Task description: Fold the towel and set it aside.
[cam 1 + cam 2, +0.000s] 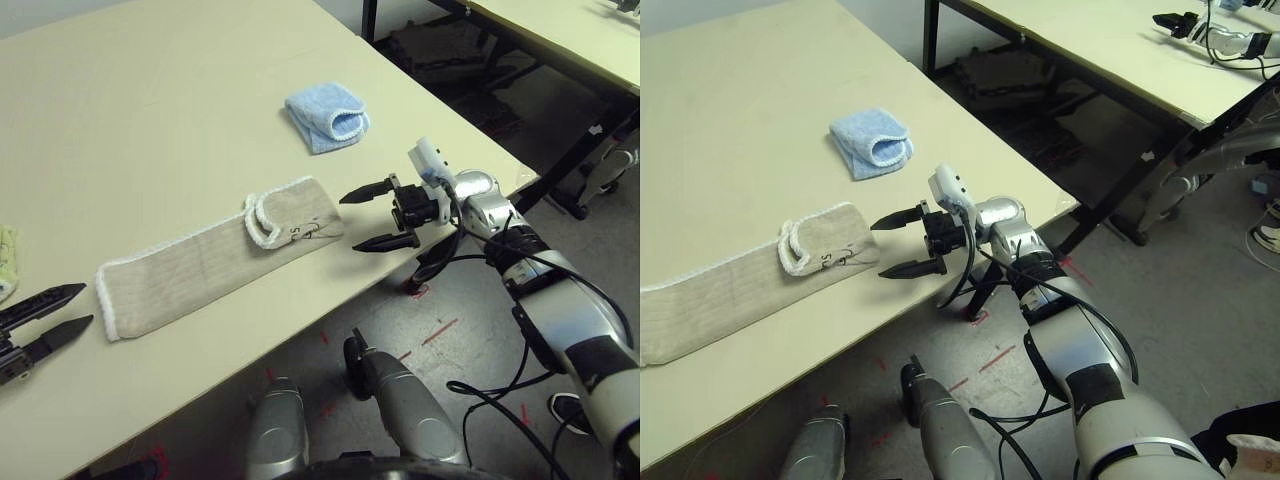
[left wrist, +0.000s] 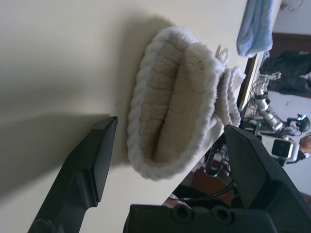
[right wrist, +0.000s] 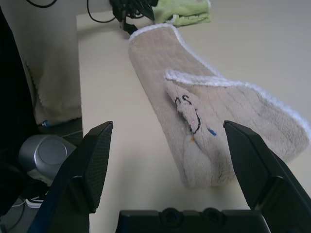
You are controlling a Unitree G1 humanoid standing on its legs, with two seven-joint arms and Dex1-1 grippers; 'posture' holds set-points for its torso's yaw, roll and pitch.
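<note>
- Left eye view: beige towel [image 1: 200, 268] lies folded in a long strip on the bench [image 1: 150, 120].
- Left jaws [image 1: 88, 305], spread and empty, beside its left end.
- Right jaws [image 1: 348, 222], likewise spread, near its right end.
- Blue cloth [image 1: 328, 118] beyond it.

The lime-green towel [image 1: 8, 262] at the left was cut off by the left eye view's edge. The beige towel's [image 1: 730, 290] left end ran out of the right eye view. Its folded-over flap hid part of the embroidery [image 1: 305, 230]. The left gripper [image 1: 88, 304] was cropped behind its fingers.
</note>
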